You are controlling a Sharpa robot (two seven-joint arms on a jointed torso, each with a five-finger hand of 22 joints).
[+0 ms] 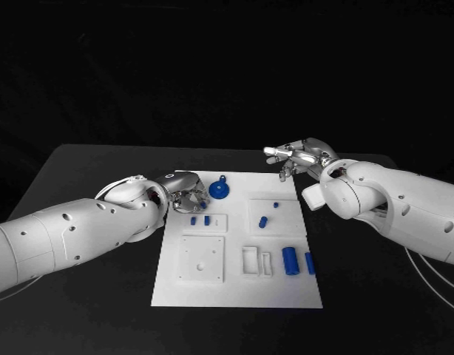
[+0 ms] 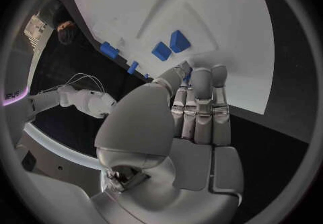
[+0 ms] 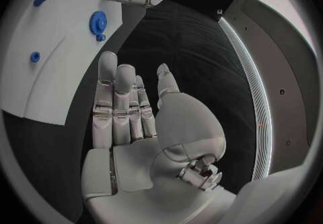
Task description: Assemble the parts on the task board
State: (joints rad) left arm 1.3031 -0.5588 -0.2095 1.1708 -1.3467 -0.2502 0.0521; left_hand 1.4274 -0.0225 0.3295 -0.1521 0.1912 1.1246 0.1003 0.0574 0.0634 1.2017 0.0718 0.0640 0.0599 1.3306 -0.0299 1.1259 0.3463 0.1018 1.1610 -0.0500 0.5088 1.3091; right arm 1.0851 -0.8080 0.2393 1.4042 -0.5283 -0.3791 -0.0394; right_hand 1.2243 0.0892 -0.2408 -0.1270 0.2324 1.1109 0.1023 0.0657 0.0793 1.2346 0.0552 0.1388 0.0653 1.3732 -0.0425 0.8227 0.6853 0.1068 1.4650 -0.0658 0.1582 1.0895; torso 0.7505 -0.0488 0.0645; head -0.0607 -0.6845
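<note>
Early step, small blue part already in hand. Task board (image 1: 238, 292) mid-surface, blue parts (image 1: 289, 259) lying on it. Left hand (image 1: 188, 194) at board's left edge by blue gear (image 1: 219, 191), fingertips about a small blue part, starting to open. Right hand (image 1: 299, 157) beyond board's far right corner, spread, empty. Next, judged: left hand opens and leaves the small part.

Two white arms, each ending in a silver many-fingered hand.
The left arm (image 1: 67, 233) and right arm (image 1: 419, 211) wear smooth, rounded white shells dotted with small dark screw holes; thin pale cables trail beside the right arm's shell. The left hand (image 2: 191, 121) and right hand (image 3: 131, 121) are matte silver-grey, with segmented fingers, flat plated palms and a bulbous thumb base showing dark mechanism at its opening.
</note>
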